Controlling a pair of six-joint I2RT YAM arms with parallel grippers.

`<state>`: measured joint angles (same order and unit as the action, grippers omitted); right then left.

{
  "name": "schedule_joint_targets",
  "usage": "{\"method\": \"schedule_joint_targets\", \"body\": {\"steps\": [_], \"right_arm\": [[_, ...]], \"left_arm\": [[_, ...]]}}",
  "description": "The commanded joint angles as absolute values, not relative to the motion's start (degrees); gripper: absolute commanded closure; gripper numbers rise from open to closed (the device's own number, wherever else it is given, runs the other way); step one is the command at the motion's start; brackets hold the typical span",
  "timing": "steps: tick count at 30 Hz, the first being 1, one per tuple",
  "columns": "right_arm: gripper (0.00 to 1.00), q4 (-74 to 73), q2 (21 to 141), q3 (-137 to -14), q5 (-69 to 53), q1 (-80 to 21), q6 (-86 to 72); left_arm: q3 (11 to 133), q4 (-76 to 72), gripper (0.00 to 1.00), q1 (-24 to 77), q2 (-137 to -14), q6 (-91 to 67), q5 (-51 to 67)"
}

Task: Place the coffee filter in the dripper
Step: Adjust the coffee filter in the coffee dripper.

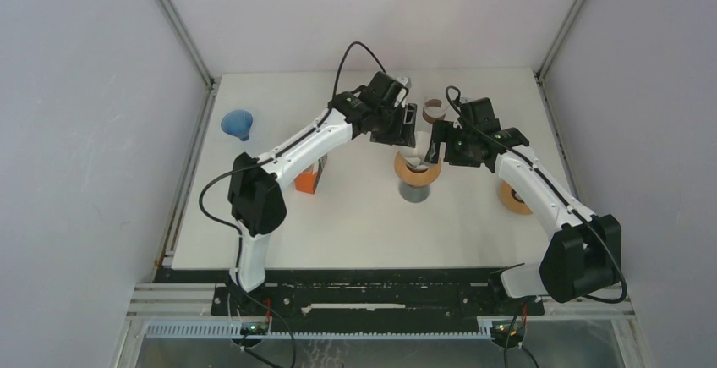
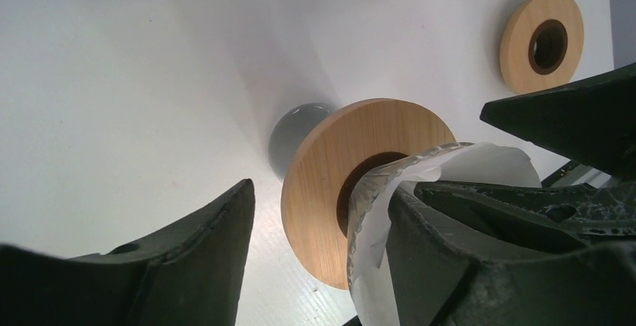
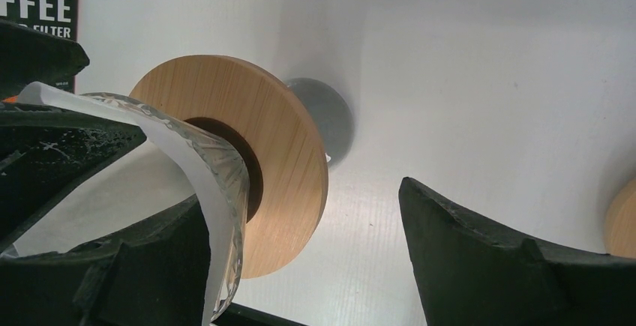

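1. Sitting in the dripper (image 1: 427, 175) at the middle of the surface (image 1: 355, 224), the white coffee filter (image 2: 487, 165) lies inside it
2. Left pincer (image 2: 322, 191), at the dripper's 11 o'clock, jaws apart: one finger inside the filter, the other outside the rim
3. Right pincer (image 3: 300, 195), at 2 o'clock, jaws wide apart, one finger against the filter's edge

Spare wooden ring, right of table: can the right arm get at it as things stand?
Probably, but not directly. The spare wooden ring lies partly under the right arm's own forearm, and the right gripper stands open at the dripper; it would likely have to back off and fold in first.
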<state>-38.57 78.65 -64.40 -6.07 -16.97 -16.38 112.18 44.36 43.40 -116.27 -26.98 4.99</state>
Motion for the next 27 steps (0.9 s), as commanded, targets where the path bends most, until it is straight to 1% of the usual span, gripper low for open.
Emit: {"method": "schedule_joint_targets", "body": {"steps": [1,7,17,27], "right_arm": [[0.12,-37.98,77.36,-64.07,-5.86,-17.31,-15.55],[0.12,-37.44,77.34,-64.12,-6.24,-17.30,-15.56],[0.12,-37.00,77.78,-64.10,-6.45,-17.27,-15.91],[0.12,-36.72,78.28,-64.04,-6.42,-17.66,-16.52]], "left_arm": [[114.09,44.85,0.31,42.76,-113.54,-26.90,2.84],[110.67,44.74,0.25,43.04,-110.05,-28.29,6.35],[102.28,43.92,0.22,45.16,-105.12,-28.77,7.98],[101.01,44.33,0.21,46.62,-104.46,-27.16,8.50]]}}
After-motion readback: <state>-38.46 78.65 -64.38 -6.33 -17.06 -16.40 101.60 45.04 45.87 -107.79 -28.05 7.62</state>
